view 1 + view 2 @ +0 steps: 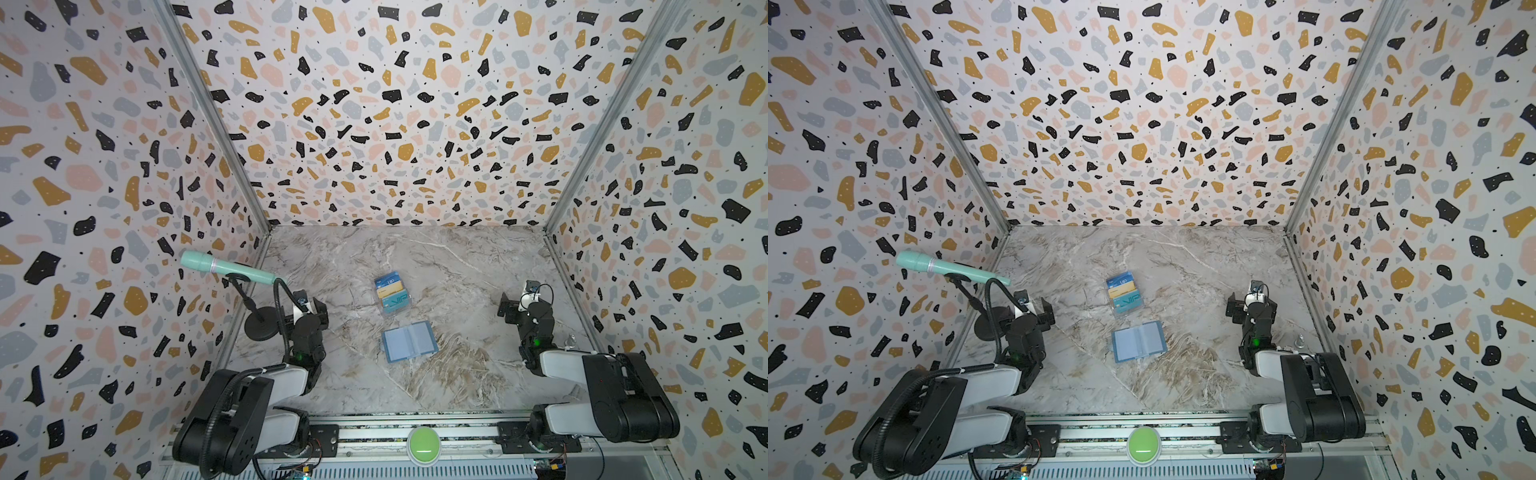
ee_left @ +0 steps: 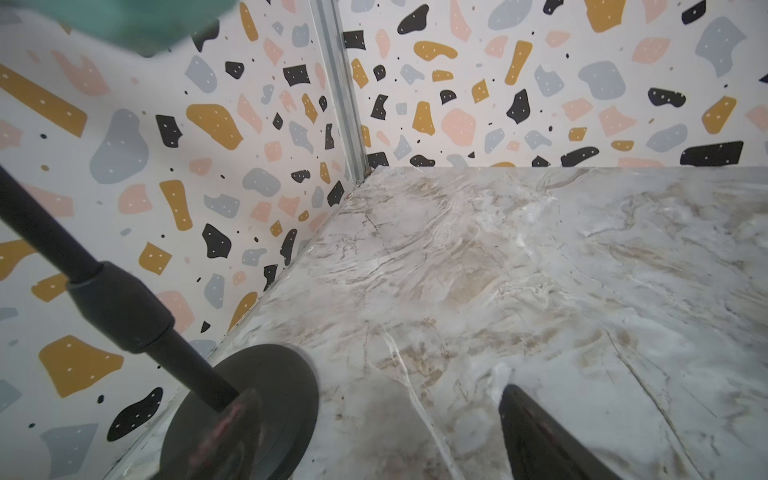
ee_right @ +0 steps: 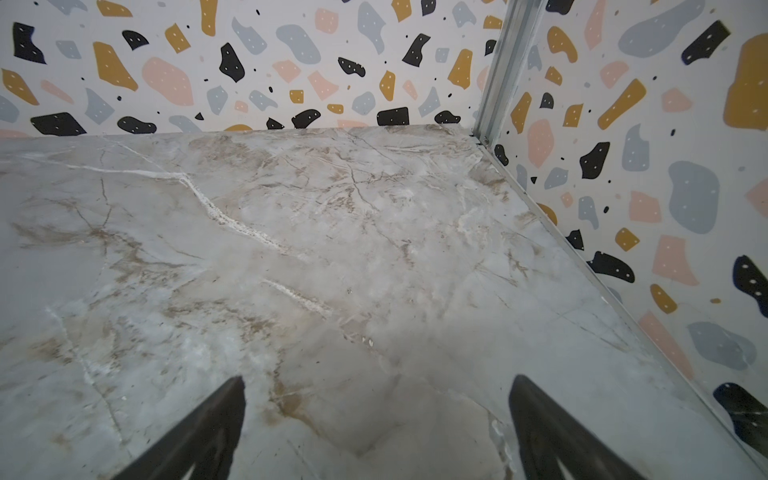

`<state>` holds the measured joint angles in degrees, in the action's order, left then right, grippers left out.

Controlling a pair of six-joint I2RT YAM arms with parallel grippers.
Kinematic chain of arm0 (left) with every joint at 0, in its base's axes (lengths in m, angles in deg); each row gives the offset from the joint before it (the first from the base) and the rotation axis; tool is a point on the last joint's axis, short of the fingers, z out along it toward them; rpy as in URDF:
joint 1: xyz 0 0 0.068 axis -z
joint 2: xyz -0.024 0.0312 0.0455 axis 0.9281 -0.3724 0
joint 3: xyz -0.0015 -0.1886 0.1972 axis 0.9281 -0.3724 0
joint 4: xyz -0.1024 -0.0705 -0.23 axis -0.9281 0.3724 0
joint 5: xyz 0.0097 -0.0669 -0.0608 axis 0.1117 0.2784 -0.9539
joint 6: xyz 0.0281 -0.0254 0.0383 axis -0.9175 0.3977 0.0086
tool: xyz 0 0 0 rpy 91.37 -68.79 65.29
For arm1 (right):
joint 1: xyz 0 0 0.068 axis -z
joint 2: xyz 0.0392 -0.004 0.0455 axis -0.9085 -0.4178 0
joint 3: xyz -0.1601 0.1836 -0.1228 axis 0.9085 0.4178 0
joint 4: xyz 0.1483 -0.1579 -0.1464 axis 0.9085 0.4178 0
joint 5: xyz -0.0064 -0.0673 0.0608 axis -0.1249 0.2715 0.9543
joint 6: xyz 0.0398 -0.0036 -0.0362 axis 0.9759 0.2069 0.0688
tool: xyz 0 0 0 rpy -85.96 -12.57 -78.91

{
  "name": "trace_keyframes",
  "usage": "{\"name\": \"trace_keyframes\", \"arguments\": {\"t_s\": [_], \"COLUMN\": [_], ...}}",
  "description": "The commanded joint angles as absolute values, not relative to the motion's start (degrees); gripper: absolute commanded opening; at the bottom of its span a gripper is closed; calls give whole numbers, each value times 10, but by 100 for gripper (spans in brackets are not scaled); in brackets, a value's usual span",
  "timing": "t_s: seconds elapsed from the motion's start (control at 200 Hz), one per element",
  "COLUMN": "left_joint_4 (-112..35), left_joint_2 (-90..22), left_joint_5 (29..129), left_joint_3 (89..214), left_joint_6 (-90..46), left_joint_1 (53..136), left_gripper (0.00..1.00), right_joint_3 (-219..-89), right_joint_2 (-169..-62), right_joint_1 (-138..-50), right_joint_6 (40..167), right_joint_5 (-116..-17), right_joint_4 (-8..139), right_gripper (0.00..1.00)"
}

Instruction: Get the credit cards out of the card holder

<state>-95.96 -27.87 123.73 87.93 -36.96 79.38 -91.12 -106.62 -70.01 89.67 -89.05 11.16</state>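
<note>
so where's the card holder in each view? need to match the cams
Top views: the card holder lies open on the marble, centre, just nearer the arm bases than the clear stand of cards; likewise here.
Left wrist: not in it; only the mic stand base and marble.
Right wrist: not in it; bare marble and wall.
Shared landmark: the marble table, seen in all four.

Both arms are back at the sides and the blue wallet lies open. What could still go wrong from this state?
The card holder lies open with pale sleeves; whether a card remains inside cannot be told, so the task might be judged finished too early. The credit cards sit stepped in a clear stand close behind the holder; a reach for the holder could knock them. The left gripper is open near the microphone stand and might bump it when moving.
</note>
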Motion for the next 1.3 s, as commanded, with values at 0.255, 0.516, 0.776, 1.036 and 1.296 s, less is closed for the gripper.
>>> {"name": "trace_keyframes", "arguments": {"t_s": [0.255,0.516,0.776,1.036,1.296], "left_joint_4": [-1045,-1040,-1037,-1037,-1037], "left_joint_2": [-318,-318,-313,-313,-314], "left_joint_5": [1183,1158,1159,1159,1159], "left_joint_3": [886,888,886,886,886], "left_joint_6": [-366,-361,-359,-359,-359], "left_joint_1": [772,759,759,758,759], "left_gripper": [100,100,100,100,100], "right_joint_3": [-888,-886,-886,-886,-896], "right_joint_2": [-1127,-1125,-1125,-1125,-1131], "right_joint_1": [-698,-698,-699,-699,-700], "right_joint_6": [869,868,867,867,864], "right_joint_5": [-840,-841,-841,-841,-841], "right_joint_4": [-41,-43,-42,-42,-29], "right_gripper": [99,99,99,99,99]}}
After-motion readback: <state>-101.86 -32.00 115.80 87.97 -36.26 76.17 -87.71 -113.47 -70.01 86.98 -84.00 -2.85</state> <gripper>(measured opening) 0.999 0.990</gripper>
